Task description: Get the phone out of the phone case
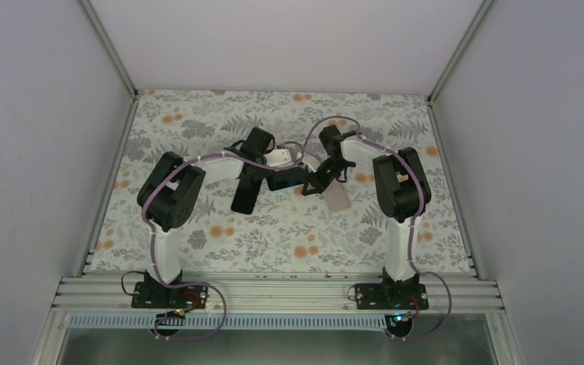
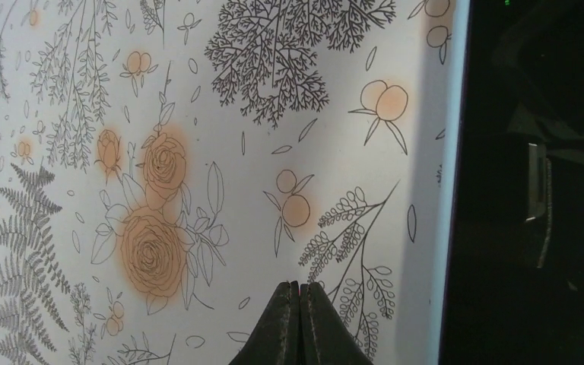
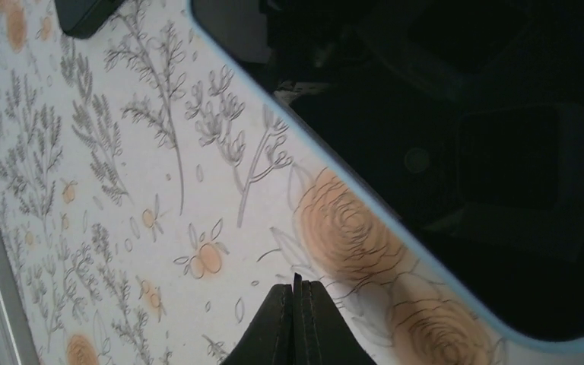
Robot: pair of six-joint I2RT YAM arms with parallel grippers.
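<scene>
you have 2 arms to count here: 1 left arm (image 1: 171, 194) and 1 right arm (image 1: 399, 182). that gives you 2 grippers, 1 left gripper (image 2: 298, 319) and 1 right gripper (image 3: 295, 319), each with 2 fingers (image 2: 277, 334), so 4 fingers in all. you'll find 1 phone (image 1: 337, 199) with a pale blue edge and 1 black phone case (image 1: 245, 196). under everything you have 1 table (image 1: 198, 114) with a floral top

— Where's room around the phone (image 1: 337, 199)?
— Nearer than it, the desk (image 1: 274, 243) lies bare.
— What's in the way?
— The left arm (image 1: 220, 163) crowds its left, the right arm (image 1: 399, 186) its right and far side.
</scene>
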